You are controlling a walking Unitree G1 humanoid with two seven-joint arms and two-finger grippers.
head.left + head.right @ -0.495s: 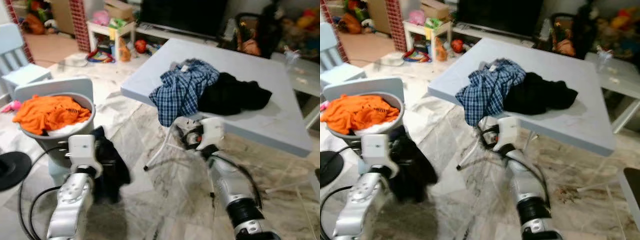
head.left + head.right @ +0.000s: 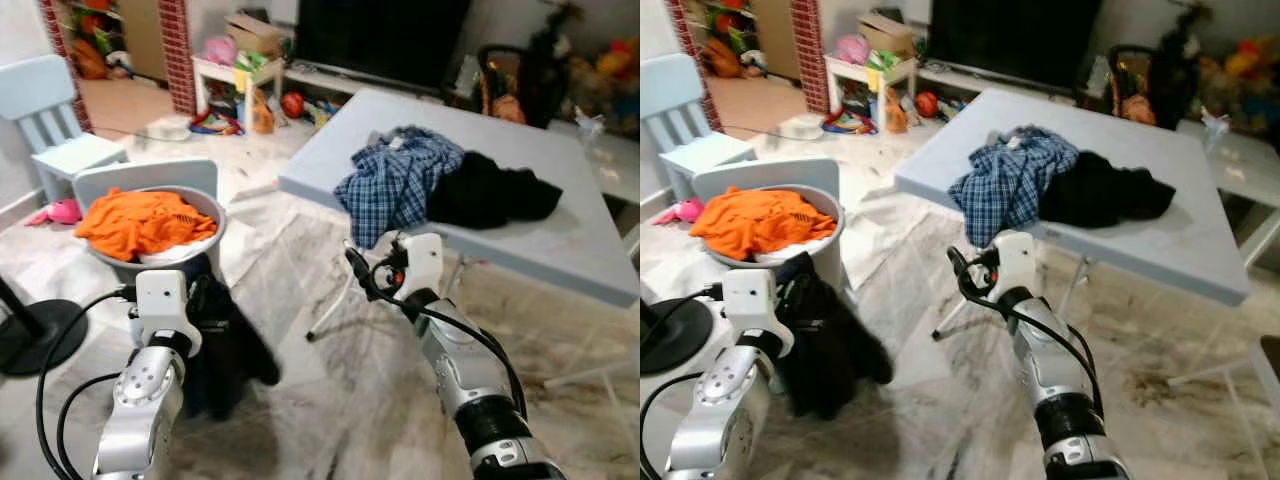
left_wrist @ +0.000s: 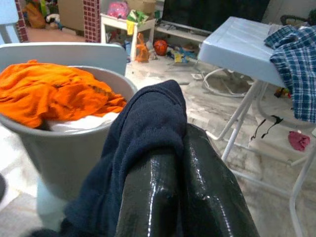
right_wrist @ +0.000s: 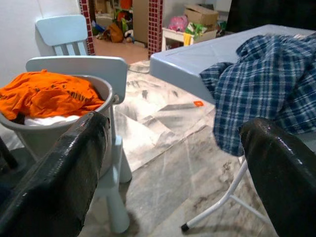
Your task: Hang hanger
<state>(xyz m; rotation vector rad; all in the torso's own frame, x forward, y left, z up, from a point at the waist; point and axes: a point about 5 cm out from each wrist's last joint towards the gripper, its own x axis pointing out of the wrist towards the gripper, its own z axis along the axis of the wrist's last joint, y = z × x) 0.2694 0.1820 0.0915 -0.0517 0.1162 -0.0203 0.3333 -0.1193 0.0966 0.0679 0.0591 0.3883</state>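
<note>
At lower left the left gripper [image 3: 182, 197] pinches a dark garment [image 3: 143, 148]; the right gripper [image 4: 173, 168], at centre, is spread wide, holding nothing.

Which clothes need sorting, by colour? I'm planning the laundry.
Orange: 1, the garment in the tub.
Blue plaid: 1, the shirt on the table.
Black: 1, the garment beside the shirt.
Dark navy: 1, the cloth in the left hand.
White: 1, the cloth under the orange garment.
Total: at least 5.

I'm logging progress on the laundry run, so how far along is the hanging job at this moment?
Early stage. Done: the left gripper is shut on a dark garment beside the grey basket of orange clothes. In hand: that garment hangs toward the floor; the right gripper is open, holding nothing, in front of the table. Left: no hanger can be made out, and the plaid shirt and black garment lie on the table.
</note>
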